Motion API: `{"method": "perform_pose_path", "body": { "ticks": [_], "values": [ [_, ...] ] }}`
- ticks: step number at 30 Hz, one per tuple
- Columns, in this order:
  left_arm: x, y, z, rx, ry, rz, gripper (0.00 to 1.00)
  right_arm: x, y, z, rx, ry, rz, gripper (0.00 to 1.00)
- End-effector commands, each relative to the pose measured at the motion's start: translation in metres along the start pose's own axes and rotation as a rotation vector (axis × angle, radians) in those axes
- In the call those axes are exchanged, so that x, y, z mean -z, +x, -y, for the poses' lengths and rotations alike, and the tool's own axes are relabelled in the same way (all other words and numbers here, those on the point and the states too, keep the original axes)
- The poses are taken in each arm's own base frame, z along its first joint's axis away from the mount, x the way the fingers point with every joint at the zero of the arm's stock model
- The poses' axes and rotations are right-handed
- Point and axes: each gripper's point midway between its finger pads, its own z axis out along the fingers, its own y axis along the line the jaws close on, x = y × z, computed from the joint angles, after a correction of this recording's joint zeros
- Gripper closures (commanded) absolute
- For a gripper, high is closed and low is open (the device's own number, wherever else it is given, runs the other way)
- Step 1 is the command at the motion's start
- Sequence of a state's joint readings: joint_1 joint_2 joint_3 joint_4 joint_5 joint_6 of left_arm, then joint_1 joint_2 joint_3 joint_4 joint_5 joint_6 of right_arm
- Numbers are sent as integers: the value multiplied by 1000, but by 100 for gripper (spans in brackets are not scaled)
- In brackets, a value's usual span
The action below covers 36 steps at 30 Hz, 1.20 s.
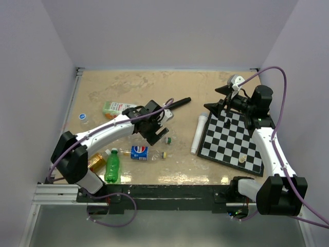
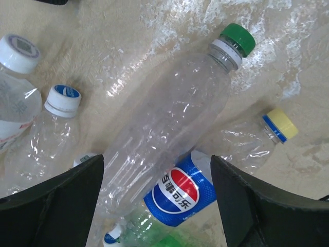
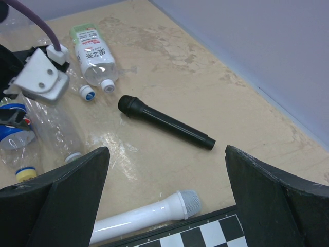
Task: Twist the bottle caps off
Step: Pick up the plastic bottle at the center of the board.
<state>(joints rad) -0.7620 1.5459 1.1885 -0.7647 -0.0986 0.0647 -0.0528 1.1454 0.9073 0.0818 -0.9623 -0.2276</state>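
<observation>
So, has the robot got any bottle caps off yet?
Not that I can see. The round green plastic cap on the long clear plastic bottle, the yellow cap and the white-and-blue cap are all on. The left pincer hangs open over that bottle, not gripping. The right pincer is open and empty, off towards the black microphone. So all the unscrewing is left.

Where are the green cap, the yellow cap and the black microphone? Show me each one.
green cap [image 2: 238, 37], left wrist view, on its ribbed side.
yellow cap [image 2: 283, 123], left wrist view, on its side wall.
black microphone [image 3: 167, 123], right wrist view, middle of the handle.
</observation>
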Motion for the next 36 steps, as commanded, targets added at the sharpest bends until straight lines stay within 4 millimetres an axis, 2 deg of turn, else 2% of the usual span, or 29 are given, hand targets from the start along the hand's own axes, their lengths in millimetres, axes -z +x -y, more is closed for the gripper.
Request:
{"method": "perform_pose_path", "body": {
  "ticks": [1,8,14,20,27,36],
  "values": [
    [-8,-28,-11,-88,-47,31,12,-1,-3,-1,19,-25,10,2],
    [-34,-23,-7,-121,-25,-44,23,-3,0,0,17,-27,0,2],
    [-44,-16,1,-137,16,-69,27,-5,1,-1,16,-32,-6,2],
    [-59,-8,4,-143,27,-115,27,-5,1,-2,15,-35,-6,2],
    [-70,-11,1,-135,5,-129,26,-5,1,-3,19,-38,-7,2],
    [-77,-20,0,-115,-5,-115,17,-5,1,-4,22,-44,-11,2]
  ]
}}
